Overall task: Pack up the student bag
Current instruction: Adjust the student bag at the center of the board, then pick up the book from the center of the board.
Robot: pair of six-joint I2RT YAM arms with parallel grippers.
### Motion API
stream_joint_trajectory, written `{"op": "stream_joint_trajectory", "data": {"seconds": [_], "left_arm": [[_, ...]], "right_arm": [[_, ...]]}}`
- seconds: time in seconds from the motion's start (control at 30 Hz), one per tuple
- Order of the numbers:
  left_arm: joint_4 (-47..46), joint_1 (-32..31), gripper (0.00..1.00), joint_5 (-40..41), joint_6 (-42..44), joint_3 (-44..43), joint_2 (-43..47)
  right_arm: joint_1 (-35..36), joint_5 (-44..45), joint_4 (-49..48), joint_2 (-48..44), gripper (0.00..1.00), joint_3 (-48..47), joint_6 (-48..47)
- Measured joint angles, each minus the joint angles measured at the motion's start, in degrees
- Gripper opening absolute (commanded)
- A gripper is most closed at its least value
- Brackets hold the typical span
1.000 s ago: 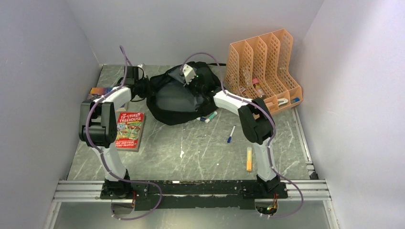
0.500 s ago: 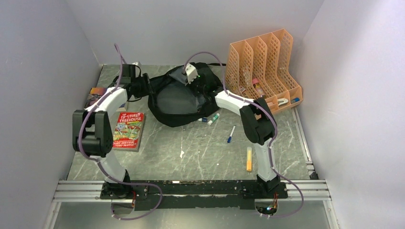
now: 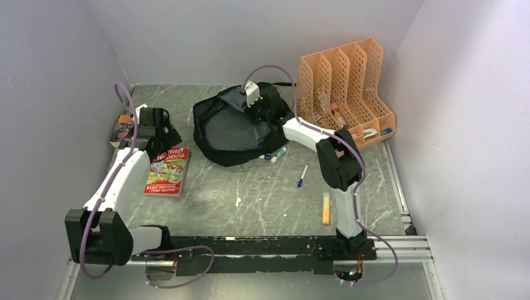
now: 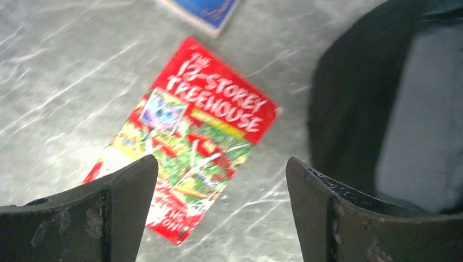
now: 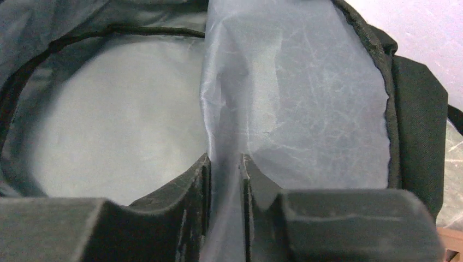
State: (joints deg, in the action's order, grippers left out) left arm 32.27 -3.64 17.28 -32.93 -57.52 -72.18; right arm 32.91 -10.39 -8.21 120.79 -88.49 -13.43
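Right gripper [image 5: 224, 166], slightly open, is astride the grey lining [image 5: 295, 82] of the soft black fabric student bag [image 3: 215, 134]; left gripper [image 4: 221, 169], fingers spread, hovers above the red paperback book [image 4: 191, 147] to the left.

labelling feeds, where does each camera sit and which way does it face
top: fixed above and behind, looking down on the table; left arm and right arm show.
left wrist: on the left arm, looking down past the open left hand at the book.
right wrist: on the right arm, looking into the bag, right hand astride its lining.
shared: top and left wrist show book, bag.
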Motion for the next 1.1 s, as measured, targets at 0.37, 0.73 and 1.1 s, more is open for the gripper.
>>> {"op": "stream_joint_trajectory", "data": {"seconds": [0.37, 0.73, 1.1], "left_arm": [[5.05, 4.72, 0.92, 6.12, -0.79, 2.01, 0.33], [4.92, 8.37, 0.91, 8.9, 0.0, 0.04, -8.52], [-0.98, 9.44, 0.91, 4.02, 4.68, 0.22, -18.99]], "right_arm": [[0.0, 1.55, 1.16, -7.54, 0.47, 0.26, 14.34], [3.98, -1.95, -3.13, -17.9, 0.5, 8.96, 49.55], [18.4, -2.82, -2.64, -7.56, 0.62, 10.47, 64.59]]}}
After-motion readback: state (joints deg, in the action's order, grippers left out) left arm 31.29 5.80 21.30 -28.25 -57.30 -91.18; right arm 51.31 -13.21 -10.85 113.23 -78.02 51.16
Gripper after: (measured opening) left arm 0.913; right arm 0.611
